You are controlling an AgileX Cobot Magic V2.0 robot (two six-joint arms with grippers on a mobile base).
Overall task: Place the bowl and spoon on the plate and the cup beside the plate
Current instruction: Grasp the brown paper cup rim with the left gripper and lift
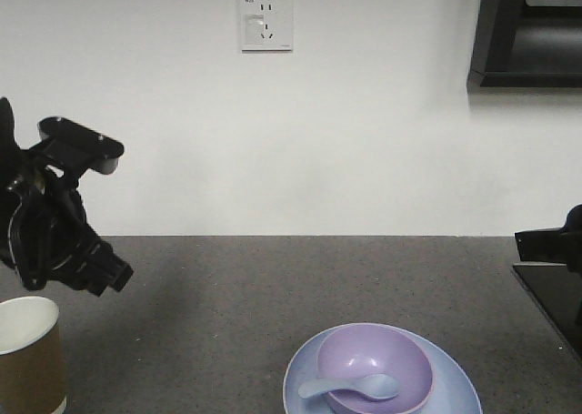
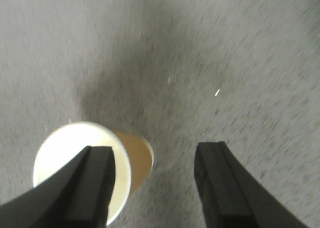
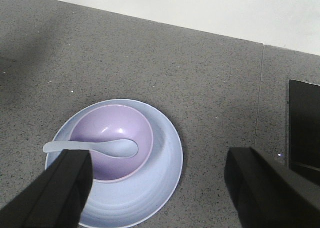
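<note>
The brown paper cup [image 1: 29, 355] stands upright on the grey counter at the near left. In the left wrist view the cup [image 2: 65, 155] lies below, partly hidden by the left finger [image 2: 92, 188]. My left gripper [image 2: 155, 149] hovers above it, open and empty, and shows over the cup in the front view [image 1: 109, 276]. The lavender bowl [image 1: 373, 355] sits on the pale blue plate [image 1: 455, 388], with the spoon [image 1: 356, 388] resting in it. My right gripper [image 3: 157, 155] hangs open and empty to the right of the plate [image 3: 150, 188], bowl [image 3: 115, 123] and spoon [image 3: 112, 148].
A black panel [image 3: 305, 123] is set into the counter at the right, also seen in the front view [image 1: 555, 296]. Part of the right arm [image 1: 550, 241] shows at the right edge. A wall socket [image 1: 265, 23] and a dark cabinet [image 1: 527, 32] are behind.
</note>
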